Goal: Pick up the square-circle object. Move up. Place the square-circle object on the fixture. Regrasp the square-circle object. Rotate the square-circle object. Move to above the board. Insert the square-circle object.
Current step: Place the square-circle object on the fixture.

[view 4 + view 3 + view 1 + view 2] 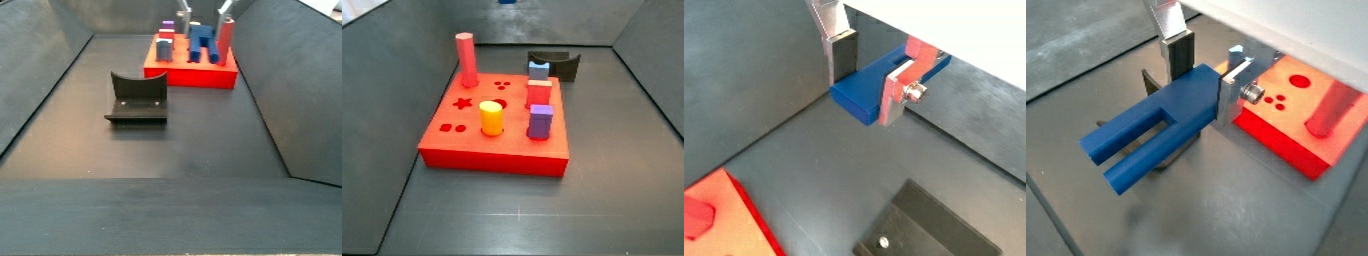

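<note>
The square-circle object is a blue piece with a forked end (1153, 125). It hangs in the air between the silver fingers of my gripper (1203, 90), which is shut on its solid end. It shows as a blue block (858, 98) in the gripper (867, 92) in both wrist views. In a side view the gripper (203, 14) holds the blue piece (202, 40) up near the red board (201, 76). The dark fixture (138, 98) stands on the floor nearer the camera. In a side view only a blue scrap (509, 2) shows at the upper edge.
The red board (462, 140) carries a tall red cylinder (465, 58), a yellow cylinder (492, 117), a purple block (540, 120) and a red block (540, 93). The fixture (556, 64) stands behind it. Grey walls enclose the floor.
</note>
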